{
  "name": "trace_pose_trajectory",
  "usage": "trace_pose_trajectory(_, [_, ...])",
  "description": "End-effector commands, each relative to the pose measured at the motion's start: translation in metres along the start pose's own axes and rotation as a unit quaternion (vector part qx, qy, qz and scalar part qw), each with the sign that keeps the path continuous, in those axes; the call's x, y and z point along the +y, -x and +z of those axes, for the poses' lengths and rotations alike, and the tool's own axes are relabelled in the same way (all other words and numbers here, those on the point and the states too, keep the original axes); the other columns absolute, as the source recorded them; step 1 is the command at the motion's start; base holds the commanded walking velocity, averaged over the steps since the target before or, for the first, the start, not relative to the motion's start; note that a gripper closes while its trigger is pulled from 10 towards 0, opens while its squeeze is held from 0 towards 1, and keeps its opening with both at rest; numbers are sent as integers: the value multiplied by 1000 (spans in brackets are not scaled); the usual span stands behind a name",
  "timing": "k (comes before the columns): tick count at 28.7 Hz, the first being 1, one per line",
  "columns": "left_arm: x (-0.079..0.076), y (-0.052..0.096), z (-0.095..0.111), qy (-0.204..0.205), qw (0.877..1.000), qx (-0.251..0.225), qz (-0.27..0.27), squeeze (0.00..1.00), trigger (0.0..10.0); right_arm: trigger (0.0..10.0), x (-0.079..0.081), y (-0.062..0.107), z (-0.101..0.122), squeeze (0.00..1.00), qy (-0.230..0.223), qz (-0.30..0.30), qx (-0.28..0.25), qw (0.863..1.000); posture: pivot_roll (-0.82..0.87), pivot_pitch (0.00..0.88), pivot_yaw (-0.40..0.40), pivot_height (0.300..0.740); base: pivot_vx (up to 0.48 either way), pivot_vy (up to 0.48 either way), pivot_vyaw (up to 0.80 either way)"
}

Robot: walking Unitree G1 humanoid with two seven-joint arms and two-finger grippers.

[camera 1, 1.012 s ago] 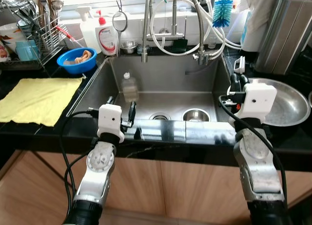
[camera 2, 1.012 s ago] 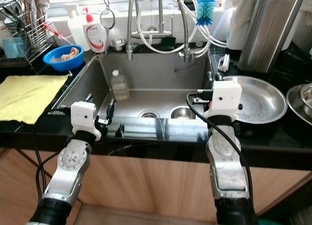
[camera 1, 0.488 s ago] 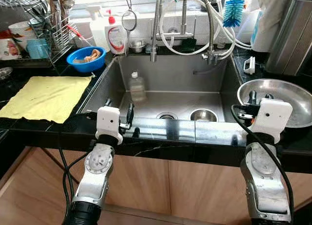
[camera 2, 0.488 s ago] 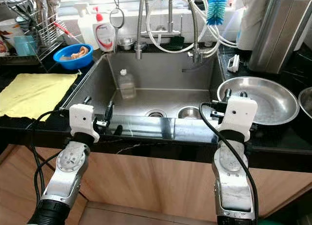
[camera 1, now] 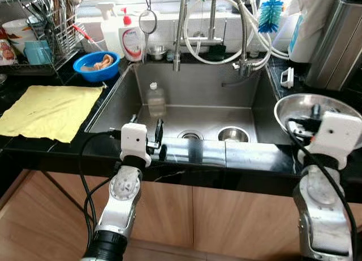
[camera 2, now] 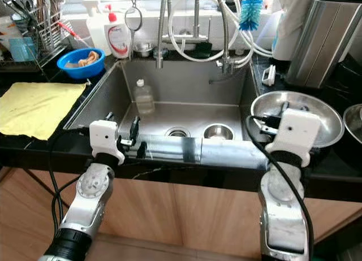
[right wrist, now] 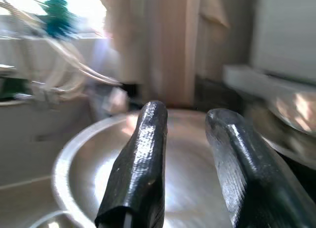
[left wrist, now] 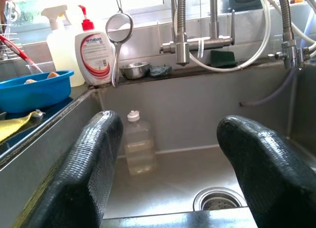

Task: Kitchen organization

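Brushed steel sink (camera 1: 195, 88), glossy black counter (camera 1: 68, 151), matt yellow cloth (camera 1: 48, 109)

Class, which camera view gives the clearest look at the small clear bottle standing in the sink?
The left wrist view: the clear bottle stands upright and large against the sink's back wall, framed between the left end effector's fingers. Both eye views show it small and distant; the right wrist view faces the steel bowl.

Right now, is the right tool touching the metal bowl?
Apart. The right wrist view shows the right tool hovering above the metal bowl, shiny surface visible between the fingers.
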State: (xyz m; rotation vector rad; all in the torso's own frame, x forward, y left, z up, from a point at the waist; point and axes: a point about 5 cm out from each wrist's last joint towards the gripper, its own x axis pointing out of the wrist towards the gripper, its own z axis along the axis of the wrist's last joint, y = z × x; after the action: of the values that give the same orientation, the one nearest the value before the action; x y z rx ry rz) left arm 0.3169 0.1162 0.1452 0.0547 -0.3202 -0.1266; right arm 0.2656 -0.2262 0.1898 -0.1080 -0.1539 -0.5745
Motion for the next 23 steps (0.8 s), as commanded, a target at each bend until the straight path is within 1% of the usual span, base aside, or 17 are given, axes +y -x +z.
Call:
trace_pose_trajectory(1, [5,-3,1,-1,1000,-5,12,0,10000,10000,-5,-1,3,0,-17,-22,13,1000,-234,0,33,740,0,0,0])
trace_pose_trajectory(2, [6,-4,1,-2,1000,-6,13,0,10000,10000,-7,-1,3,0,-16,-25,12,999,-235,0,31,740,0,0,0])
trace_pose_trajectory(3, [7,-4,1,-3,1000,-6,14,0,10000,10000,-8,-1,3,1000,-17,-29,11,999,-234,0,30,740,0,0,0])
trace_pose_trajectory(4, [8,-4,1,-3,1000,-7,14,0,10000,10000,-9,0,3,1000,-18,-32,11,999,-234,0,30,740,0,0,0])
trace_pose_trajectory(6, [10,-3,0,-4,1000,-7,17,0,10000,10000,-14,-2,-2,1000,-42,-63,39,996,-234,0,30,740,0,0,0])
trace_pose_trajectory(7, [10,-3,0,-4,1000,-7,17,0,10000,10000,-14,-2,-2,1000,-42,-63,39,996,-234,0,30,740,0,0,0])
trace_pose_trajectory(8, [11,-3,-1,-6,1000,-7,19,0,10000,10000,-15,-5,-5,1000,-48,-71,55,995,-224,0,27,740,0,0,0])
trace_pose_trajectory(9, [11,-3,-1,-6,1000,-7,19,0,10000,10000,-15,-6,-6,651,-53,-78,62,994,-221,0,27,740,0,0,0])
trace_pose_trajectory(10, [11,-3,0,-7,1000,-8,20,0,10000,10000,-16,-8,-7,0,-60,-83,69,992,-220,0,27,740,0,0,0])
trace_pose_trajectory(12, [12,-3,0,-8,1000,-8,21,0,10000,10000,-17,-11,-9,0,-80,-96,82,989,-213,0,29,740,0,0,0])
trace_pose_trajectory(13, [12,-3,0,-8,1000,-8,21,0,10000,10000,-17,-11,-9,0,-80,-96,82,989,-213,0,29,740,0,0,0])
trace_pose_trajectory(16, [15,-2,0,-12,1000,-7,23,0,10000,10000,-13,-15,-13,0,-106,-105,101,984,-211,0,36,740,0,0,0])
trace_pose_trajectory(18, [15,-1,0,-13,1000,-8,22,0,10000,10000,-7,-17,-17,0,-119,-105,118,980,-207,0,37,740,0,0,0])
trace_pose_trajectory(23, [17,-2,2,-15,1000,-10,21,0,10000,10000,-3,-21,-16,0,-137,-110,122,977,-192,0,49,740,0,0,0])
